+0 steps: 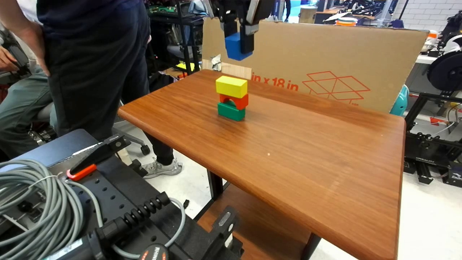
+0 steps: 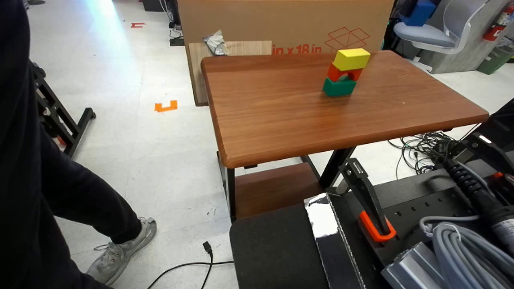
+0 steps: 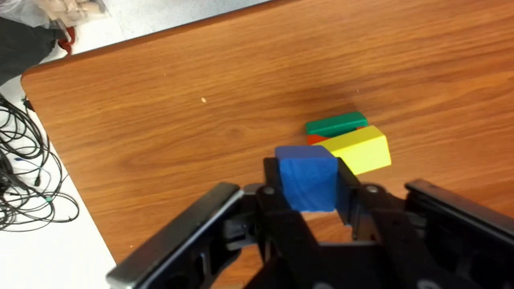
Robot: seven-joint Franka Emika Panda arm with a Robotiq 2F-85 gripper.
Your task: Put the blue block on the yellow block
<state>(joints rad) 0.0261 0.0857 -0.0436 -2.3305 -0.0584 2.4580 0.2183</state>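
Propping yellow block (image 1: pixel 231 88) — red arch (image 1: pixel 242 101), green block (image 1: pixel 231 112)

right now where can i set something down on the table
Bare table runs from the block stack to the end near the plank, and to the opposite end by floor cables. Crowded: at the stack, with the gripper holding the blue block higher up.

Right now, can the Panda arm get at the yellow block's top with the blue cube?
Probably yes: the yellow block has a bare upper face in both exterior views, and the jaws hold the blue cube raised clear of it. Sideways alignment may need correcting.
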